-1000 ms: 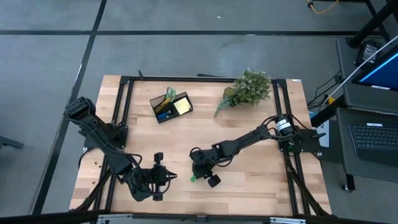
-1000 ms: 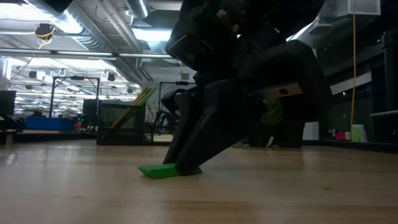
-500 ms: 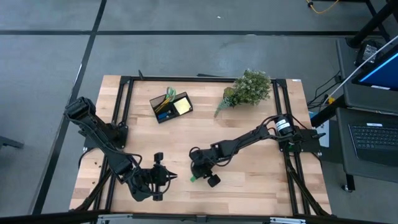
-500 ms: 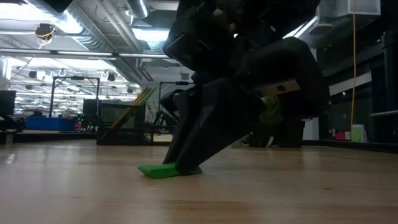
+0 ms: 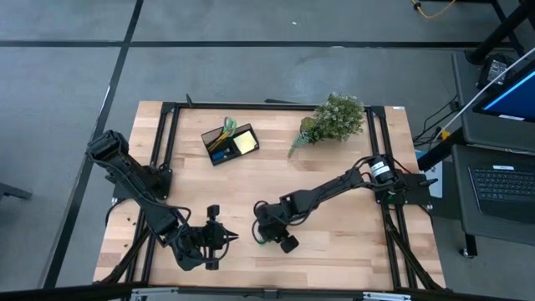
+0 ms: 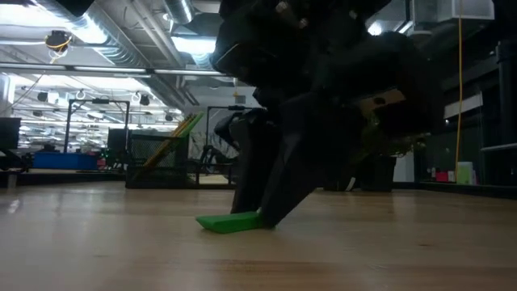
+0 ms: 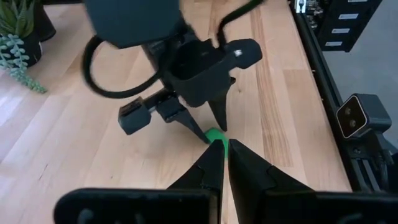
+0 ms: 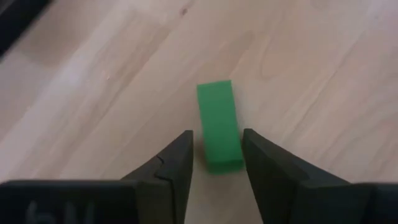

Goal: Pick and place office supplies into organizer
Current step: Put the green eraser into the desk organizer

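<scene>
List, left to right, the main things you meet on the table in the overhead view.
left gripper → organizer → small green block → right gripper → leafy plant

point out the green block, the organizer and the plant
green block (image 8: 218, 124): right wrist view, middle of its top face
organizer (image 5: 219, 155): high view, its near black wall
plant (image 5: 336, 117): high view, middle of the leaves
</scene>
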### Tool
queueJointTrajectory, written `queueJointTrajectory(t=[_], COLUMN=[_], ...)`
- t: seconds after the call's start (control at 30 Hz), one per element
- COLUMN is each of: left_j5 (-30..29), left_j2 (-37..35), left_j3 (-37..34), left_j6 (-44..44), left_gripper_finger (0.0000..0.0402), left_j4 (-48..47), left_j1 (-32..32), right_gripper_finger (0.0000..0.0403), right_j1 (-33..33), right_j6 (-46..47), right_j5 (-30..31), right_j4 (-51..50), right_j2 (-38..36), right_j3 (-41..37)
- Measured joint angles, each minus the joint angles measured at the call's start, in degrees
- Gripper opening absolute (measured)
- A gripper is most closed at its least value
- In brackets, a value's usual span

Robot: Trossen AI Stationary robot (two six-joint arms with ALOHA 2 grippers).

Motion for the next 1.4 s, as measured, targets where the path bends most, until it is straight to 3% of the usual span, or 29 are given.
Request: queueJointTrajectory(t=[0.13,0.37,1.4], left_j5=[0.0,0.0,0.0], left_j2=[0.0,0.0,0.0], left_j3=[0.0,0.0,0.0], left_j6=[0.0,0.0,-0.5], left_gripper_finger=[0.0017,0.0017,0.0017], left_j4=[0.0,0.0,0.5], left_j1=[0.0,0.0,0.0], right_gripper_finger=[0.0145,0.0146,0.0145], right_j1=[1.5,2.6,2.0], right_j6=[-2.6,-2.3,-2.4], right_j5=[6.2,8.6,6.1], right_j4=[-3.6,-4.1,-2.0], right_j2=[0.0,0.0,3.0], right_j3=[1.4,2.0,2.7])
